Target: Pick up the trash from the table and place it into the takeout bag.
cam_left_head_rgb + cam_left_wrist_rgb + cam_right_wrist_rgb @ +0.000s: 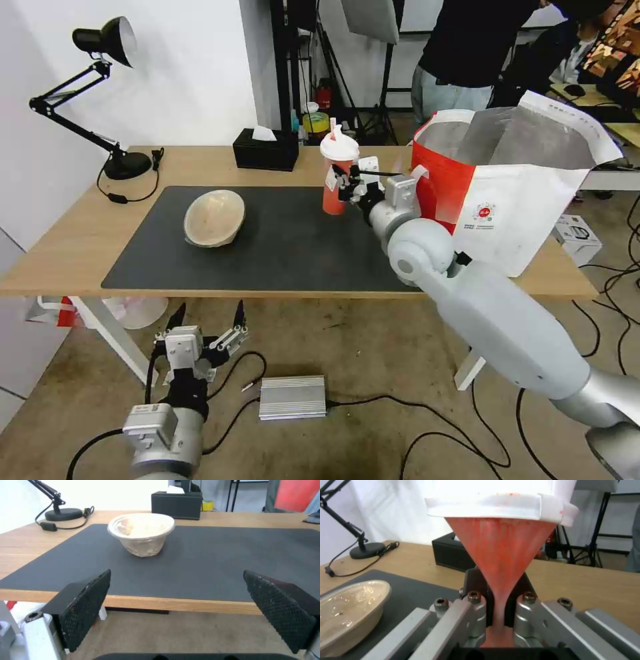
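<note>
My right gripper (341, 183) is shut on the lower part of the red paper cup (337, 175), which has a white lid and a straw. The cup stands upright over the dark mat (287, 253), just left of the takeout bag (513, 200). In the right wrist view the fingers (480, 600) squeeze the cup (501, 547) thin. The beige pulp bowl (215, 217) stands upright on the mat's left part, and also appears in both wrist views (141, 533) (346, 610). My left gripper (208, 321) hangs open below the table's (67, 247) front edge, facing the bowl.
A black tissue box (265, 150) and a black desk lamp (100, 100) stand at the table's back. A small white box (577, 237) sits beyond the bag. A silver power unit (292, 397) and cables lie on the floor. A person stands behind the table.
</note>
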Robot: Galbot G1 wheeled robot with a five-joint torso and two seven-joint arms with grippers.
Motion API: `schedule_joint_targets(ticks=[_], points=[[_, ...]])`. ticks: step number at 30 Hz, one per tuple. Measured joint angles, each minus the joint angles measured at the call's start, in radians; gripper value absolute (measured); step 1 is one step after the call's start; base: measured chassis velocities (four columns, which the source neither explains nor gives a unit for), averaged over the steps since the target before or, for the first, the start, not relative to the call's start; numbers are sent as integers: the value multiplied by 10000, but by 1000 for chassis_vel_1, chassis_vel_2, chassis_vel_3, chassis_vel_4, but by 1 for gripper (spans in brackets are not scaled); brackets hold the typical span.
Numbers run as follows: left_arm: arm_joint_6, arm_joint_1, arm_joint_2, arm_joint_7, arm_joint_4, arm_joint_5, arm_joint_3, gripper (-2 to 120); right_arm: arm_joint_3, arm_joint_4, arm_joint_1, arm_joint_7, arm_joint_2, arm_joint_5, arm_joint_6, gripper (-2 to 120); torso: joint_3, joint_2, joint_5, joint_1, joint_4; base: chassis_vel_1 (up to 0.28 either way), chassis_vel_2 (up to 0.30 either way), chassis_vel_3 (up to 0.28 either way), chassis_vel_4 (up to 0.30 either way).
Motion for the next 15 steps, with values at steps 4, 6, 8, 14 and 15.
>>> schedule_joint_targets(ticks=[4,6,8,14,15], points=[[-12,2,0,1,0,0,12,98,95,186,13,59,-117,111,-72,5,0,0,0,0,0,0,0,0,0],[-12,5,0,8,0,0,13,98,148,338,22,96,-198,194,-124,5,0,0,1,0,0,0,0,0,0],[-12,6,0,13,-3,0,14,98,177,404,23,110,-232,234,-146,4,0,0,0,0,0,0,0,0,0],[-12,10,0,20,-24,0,12,98,446,641,10,159,-431,419,-283,4,0,1,1,0,0,0,0,0,0],[-12,6,0,22,-25,0,15,98,493,678,2,166,-473,450,-297,4,0,1,0,0,0,0,0,0,0]])
